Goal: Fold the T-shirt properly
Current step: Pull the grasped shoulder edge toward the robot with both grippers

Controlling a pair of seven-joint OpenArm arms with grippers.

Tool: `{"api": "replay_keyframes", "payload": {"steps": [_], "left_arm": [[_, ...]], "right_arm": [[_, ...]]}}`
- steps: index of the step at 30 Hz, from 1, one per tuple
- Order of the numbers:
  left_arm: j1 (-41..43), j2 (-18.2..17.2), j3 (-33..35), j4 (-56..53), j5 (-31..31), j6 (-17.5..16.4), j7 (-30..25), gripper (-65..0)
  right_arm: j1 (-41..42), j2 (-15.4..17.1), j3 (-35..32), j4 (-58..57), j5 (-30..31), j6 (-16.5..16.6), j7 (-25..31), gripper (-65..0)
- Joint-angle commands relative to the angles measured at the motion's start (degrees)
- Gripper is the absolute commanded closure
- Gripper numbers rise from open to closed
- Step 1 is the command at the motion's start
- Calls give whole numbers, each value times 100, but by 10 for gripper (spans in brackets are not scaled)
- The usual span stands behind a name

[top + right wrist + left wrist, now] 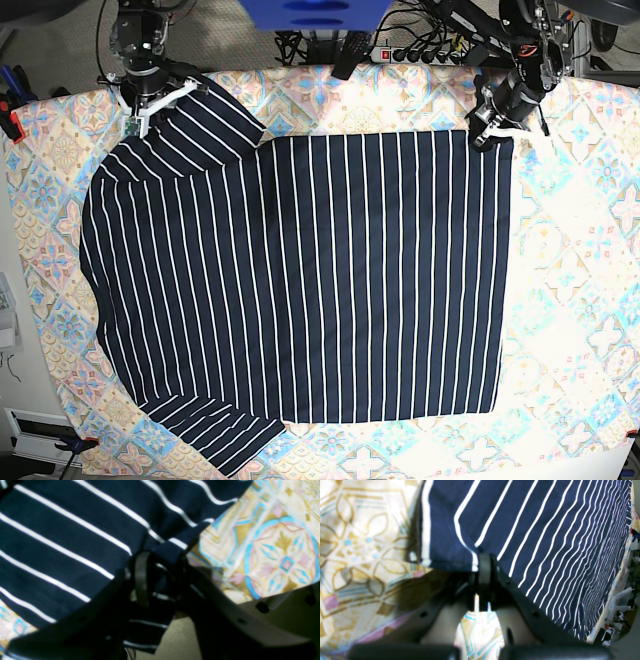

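T-shirt (300, 280) spread flat on patterned worktop cloth (590, 300); soft, limp, best taken at corners; left pincer (483, 566) clamped on hem corner; right pincer (160, 567) closing on sleeve edge.

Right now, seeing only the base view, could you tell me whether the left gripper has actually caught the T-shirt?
Observer: No, not from the base view alone. The left wrist view shows the left gripper shut on the T-shirt at its hem, near the corner.
Operator: Thank you. And the right gripper?
Observer: In the right wrist view, sleeve fabric lies between the jaws of the right gripper. I cannot tell whether they pinch it.
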Motion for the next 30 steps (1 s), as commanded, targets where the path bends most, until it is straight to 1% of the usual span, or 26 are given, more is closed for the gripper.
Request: {"api": "replay_keyframes", "payload": {"steps": [1, 2, 5, 6, 13, 27, 30], "left_arm": [[39, -25, 12, -39, 288, 234, 97, 0], [39, -25, 12, -39, 288, 234, 97, 0], [39, -25, 12, -39, 288, 234, 97, 0], [39, -25, 12, -39, 288, 243, 97, 0], [39, -25, 12, -39, 288, 243, 97, 0], [241, -25, 12, -30, 279, 243, 97, 0], [329, -34, 4, 111, 270, 243, 88, 0]], "right_arm": [[-45, -5, -30, 62, 39, 104, -95, -118], [-45, -5, -38, 62, 39, 104, -86, -99], [-36, -5, -30, 70, 39, 104, -69, -11], [-36, -5, -30, 70, 39, 104, -69, 0], [-71, -5, -38, 220, 39, 104, -60, 0], [-546, -5, -38, 730, 39, 104, -60, 0], [-669, -5, -38, 879, 39, 104, -60, 0]]}}
